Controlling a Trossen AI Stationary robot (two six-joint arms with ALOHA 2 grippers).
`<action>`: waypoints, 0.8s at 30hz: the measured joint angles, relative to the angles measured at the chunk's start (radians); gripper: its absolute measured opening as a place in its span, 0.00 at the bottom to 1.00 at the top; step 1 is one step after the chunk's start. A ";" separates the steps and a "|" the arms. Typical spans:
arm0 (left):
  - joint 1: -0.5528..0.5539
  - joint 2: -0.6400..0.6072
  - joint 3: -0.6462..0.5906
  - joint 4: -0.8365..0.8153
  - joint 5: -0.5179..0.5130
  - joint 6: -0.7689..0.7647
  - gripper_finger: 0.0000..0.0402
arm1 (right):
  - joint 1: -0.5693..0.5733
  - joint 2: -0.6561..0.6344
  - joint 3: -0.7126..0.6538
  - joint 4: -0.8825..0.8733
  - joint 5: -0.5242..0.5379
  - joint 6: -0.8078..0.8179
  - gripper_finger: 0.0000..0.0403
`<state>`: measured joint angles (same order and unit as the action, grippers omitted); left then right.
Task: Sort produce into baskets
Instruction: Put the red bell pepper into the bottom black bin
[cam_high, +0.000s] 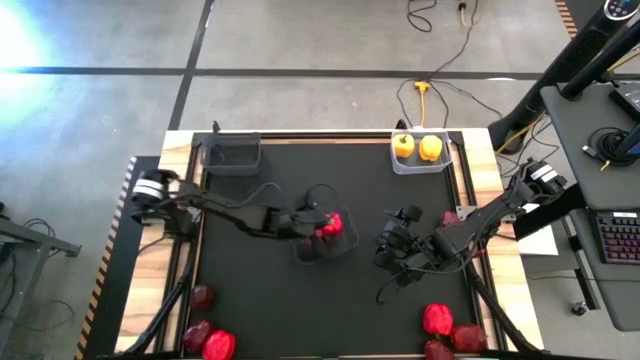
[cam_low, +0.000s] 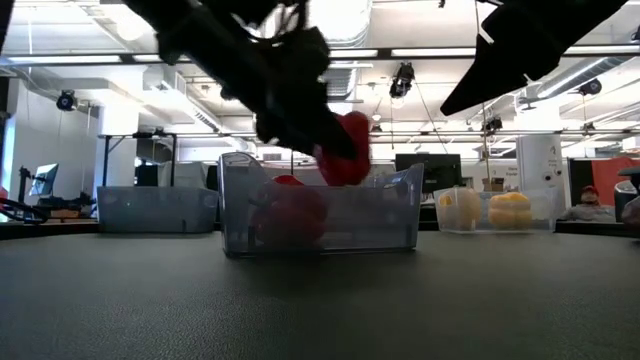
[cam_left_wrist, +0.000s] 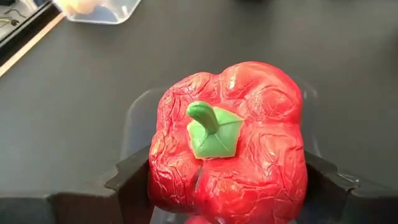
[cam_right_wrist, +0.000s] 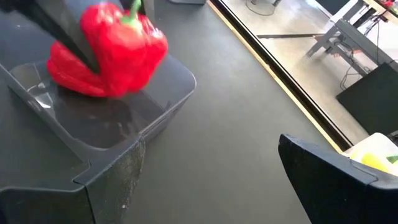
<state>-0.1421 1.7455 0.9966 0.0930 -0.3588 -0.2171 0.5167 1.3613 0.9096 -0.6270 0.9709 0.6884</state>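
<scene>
- The left gripper (cam_high: 322, 226) pinches a red bell pepper (cam_left_wrist: 229, 140) above the clear tub (cam_low: 320, 212) at frame centre; released off-centre, the pepper could strike the rim and roll out.
- The right gripper (cam_high: 392, 250), fingers spread and empty, waits close beside the tub; a collision is possible.

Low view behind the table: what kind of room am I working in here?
Most likely an open-plan lab or office workshop. Past the clear tub you see long ceiling light strips, desks with monitors, and in the high view a concrete floor with a yellow power cable and a computer desk beside the table.
</scene>
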 joint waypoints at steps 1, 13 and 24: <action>0.002 0.022 0.022 0.003 0.000 0.001 0.68 | 0.000 0.000 0.000 0.000 0.000 0.000 0.90; 0.048 0.186 0.149 -0.068 -0.099 -0.061 0.77 | 0.000 0.000 0.001 -0.006 -0.062 -0.008 0.90; 0.050 0.171 0.236 -0.245 -0.167 -0.053 0.82 | 0.001 0.000 0.001 -0.005 -0.064 -0.008 0.90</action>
<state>-0.0925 1.9163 1.2328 -0.1524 -0.5260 -0.2697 0.5175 1.3613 0.9108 -0.6323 0.9070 0.6807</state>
